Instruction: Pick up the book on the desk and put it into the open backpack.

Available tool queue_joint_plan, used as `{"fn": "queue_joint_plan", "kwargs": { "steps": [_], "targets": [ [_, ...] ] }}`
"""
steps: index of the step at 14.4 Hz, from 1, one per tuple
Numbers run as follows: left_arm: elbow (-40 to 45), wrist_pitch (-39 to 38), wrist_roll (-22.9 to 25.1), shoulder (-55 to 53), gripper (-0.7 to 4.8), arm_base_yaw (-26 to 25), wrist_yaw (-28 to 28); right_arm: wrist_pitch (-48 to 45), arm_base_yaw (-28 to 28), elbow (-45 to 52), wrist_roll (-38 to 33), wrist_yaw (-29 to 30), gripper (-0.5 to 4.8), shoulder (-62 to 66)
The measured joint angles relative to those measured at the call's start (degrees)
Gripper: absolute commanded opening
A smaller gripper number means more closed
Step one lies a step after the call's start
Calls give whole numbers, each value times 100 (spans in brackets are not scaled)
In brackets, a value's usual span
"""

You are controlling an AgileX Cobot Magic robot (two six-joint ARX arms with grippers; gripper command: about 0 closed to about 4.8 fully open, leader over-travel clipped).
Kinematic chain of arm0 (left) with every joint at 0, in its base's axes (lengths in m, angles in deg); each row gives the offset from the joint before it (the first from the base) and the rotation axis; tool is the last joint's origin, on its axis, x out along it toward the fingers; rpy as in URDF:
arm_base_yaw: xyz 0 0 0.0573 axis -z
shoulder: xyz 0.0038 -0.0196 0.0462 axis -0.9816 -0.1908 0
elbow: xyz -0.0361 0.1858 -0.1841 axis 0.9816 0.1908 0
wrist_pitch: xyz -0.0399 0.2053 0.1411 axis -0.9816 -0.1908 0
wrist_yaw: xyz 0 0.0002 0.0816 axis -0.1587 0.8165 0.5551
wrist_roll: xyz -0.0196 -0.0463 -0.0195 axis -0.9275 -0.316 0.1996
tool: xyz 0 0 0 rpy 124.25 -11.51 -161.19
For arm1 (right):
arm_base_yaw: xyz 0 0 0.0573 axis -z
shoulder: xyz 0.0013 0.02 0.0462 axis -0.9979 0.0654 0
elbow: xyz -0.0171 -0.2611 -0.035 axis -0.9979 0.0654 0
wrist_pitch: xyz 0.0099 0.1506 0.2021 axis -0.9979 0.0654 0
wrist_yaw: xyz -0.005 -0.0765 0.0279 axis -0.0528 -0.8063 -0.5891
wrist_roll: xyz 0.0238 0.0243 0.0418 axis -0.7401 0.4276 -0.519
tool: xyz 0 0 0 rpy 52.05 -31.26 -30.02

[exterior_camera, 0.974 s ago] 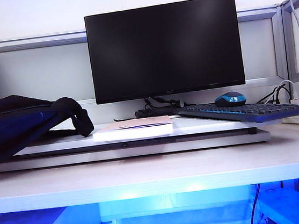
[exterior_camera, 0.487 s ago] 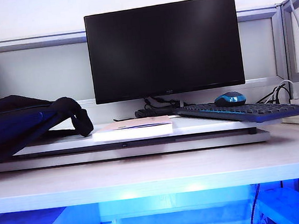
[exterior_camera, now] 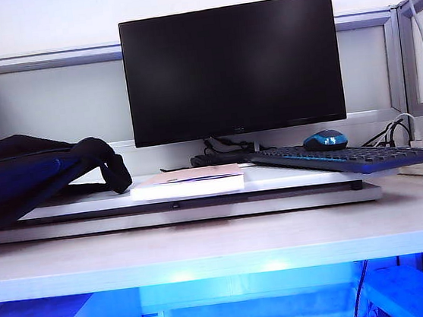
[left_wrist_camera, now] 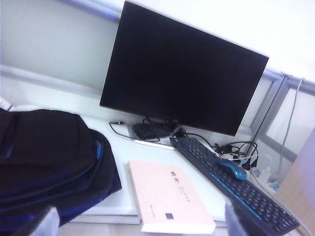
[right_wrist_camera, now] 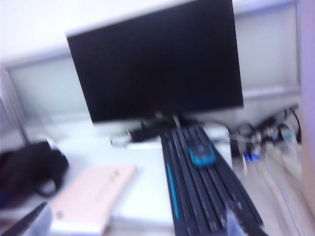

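The pale pink book (exterior_camera: 187, 182) lies flat on a white riser (exterior_camera: 201, 205) on the desk (exterior_camera: 221, 245), in front of the monitor. The black backpack (exterior_camera: 30, 175) with blue trim lies on its side just left of the book. Neither gripper shows in the exterior view. In the left wrist view my left gripper (left_wrist_camera: 140, 226) is open and empty, back from and above the book (left_wrist_camera: 167, 196) and backpack (left_wrist_camera: 44, 157). In the blurred right wrist view my right gripper (right_wrist_camera: 133, 223) is open and empty, off the book (right_wrist_camera: 91, 196), with the backpack (right_wrist_camera: 29, 172) beyond.
A black monitor (exterior_camera: 232, 68) stands behind the riser. A black and blue keyboard (exterior_camera: 341, 157) with a blue mouse (exterior_camera: 325, 140) on it lies right of the book, partly over the riser's edge. Cables and a power strip (left_wrist_camera: 263, 177) sit at the far right.
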Motion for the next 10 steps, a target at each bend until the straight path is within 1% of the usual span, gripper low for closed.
{"fn": "queue_joint_plan", "kwargs": {
  "steps": [1,2,4,5,6,8,9,10],
  "targets": [
    [-190,-15,0,-258,479,0,-28,-55,0,-166,-61,42,479,181],
    [-621,-9,2,-831,479,0,-103,-61,0,-461,-94,177,479,603],
    [-984,199,0,-1362,479,0,-127,-323,0,-763,-260,575,479,1237],
    [-1152,522,-2,-1644,479,0,-136,-680,0,-1113,-651,946,479,1882],
    [-1237,686,-2,-1731,479,0,-140,-953,-2,-1259,-1023,1233,479,2288],
    [-1290,745,-2,-1773,479,0,-140,-1582,-131,-1333,-1847,1777,479,3185],
    [-1290,721,0,-1790,479,-4,-120,-3088,-1753,-1344,-2857,1875,479,4992],
    [-1290,684,0,-1790,479,-131,-133,-5602,-2297,-1390,-4750,1878,479,7587]
  ]
}}
